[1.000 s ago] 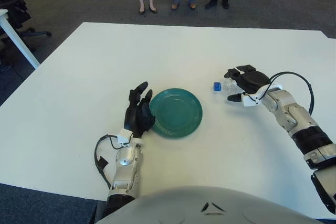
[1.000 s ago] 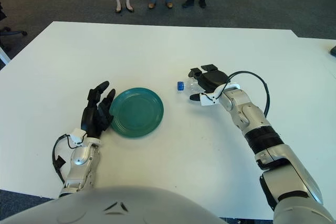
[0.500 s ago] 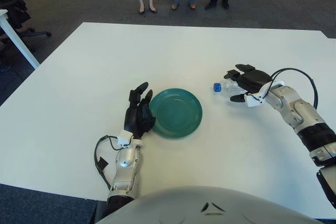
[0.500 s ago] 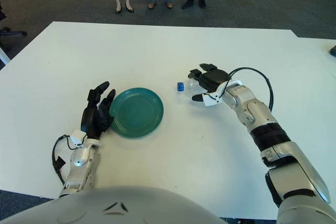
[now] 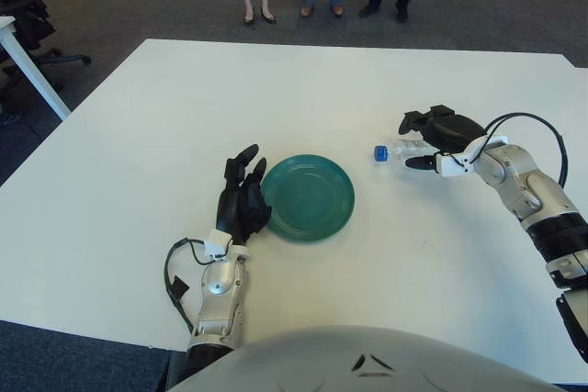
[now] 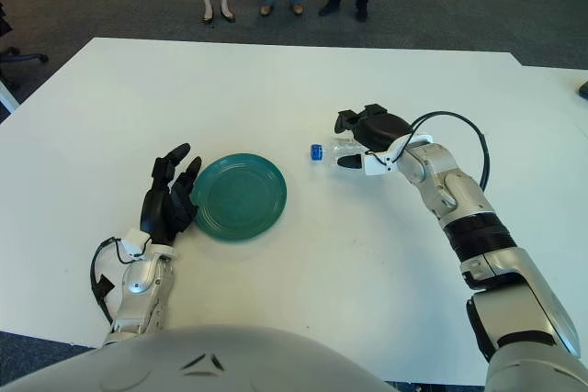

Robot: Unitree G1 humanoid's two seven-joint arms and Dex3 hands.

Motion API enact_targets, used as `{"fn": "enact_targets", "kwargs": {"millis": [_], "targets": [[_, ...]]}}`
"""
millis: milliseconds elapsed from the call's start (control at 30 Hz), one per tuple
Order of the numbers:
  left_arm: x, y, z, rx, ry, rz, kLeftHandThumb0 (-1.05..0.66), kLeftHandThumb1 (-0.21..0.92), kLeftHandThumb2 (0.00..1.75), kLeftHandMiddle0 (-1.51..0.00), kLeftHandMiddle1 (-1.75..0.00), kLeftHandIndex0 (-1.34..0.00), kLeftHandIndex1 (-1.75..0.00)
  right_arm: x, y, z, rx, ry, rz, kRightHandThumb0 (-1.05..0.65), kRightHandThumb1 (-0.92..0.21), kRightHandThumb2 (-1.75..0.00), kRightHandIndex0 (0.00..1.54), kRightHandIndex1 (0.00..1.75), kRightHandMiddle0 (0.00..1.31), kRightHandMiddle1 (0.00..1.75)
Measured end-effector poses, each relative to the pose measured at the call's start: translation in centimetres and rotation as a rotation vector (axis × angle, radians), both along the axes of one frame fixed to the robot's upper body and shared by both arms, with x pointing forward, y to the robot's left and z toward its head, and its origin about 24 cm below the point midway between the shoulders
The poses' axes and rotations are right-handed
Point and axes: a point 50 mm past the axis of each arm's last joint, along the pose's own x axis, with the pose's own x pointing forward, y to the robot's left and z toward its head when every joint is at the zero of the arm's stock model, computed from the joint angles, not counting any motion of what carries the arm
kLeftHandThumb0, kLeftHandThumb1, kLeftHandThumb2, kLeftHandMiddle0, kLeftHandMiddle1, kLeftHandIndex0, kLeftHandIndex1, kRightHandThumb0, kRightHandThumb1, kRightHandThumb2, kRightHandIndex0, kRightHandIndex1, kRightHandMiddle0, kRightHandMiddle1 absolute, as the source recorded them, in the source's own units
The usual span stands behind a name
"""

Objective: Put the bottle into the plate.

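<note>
Right hand [image 5: 439, 135] has drawn back slightly toward the bottle's base; fingers arched wide over the bottle [image 5: 395, 149], apparently not yet clamped, contact unclear. Bottle lies on the table, cap toward the plate [image 5: 308, 196]. Left hand [image 5: 241, 199] idle beside the plate's left edge, fingers relaxed.

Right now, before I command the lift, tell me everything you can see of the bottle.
The bottle is small, clear plastic with a blue cap. It lies on its side on the white table, cap pointing toward the green plate but apart from it, to the plate's right. The right hand covers its far end, fingers arched over the body; whether they are clamped on it I cannot tell. Any contents or label are not discernible.
</note>
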Motion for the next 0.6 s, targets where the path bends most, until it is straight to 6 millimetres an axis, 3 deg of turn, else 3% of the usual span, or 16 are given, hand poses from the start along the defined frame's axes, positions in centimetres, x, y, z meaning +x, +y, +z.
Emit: {"fn": "enact_targets", "kwargs": {"millis": [167, 600], "targets": [[-0.03, 0.04, 0.00, -0.003, 0.000, 0.002, -0.85, 0.92, 0.92, -0.56, -0.02, -0.13, -0.91, -0.03, -0.04, 0.00, 0.014, 0.002, -0.002, -0.91, -0.92, -0.42, 0.35, 1.73, 0.07, 1.73], [-0.15, 0.36, 0.04, -0.041, -0.001, 0.030, -0.83, 0.92, 0.84, -0.70, -0.15, -0.22, -0.96, -0.02, -0.09, -0.49, 0.082, -0.013, 0.001, -0.70, -0.92, -0.34, 0.70, 1.75, 0.49, 1.75]]}}
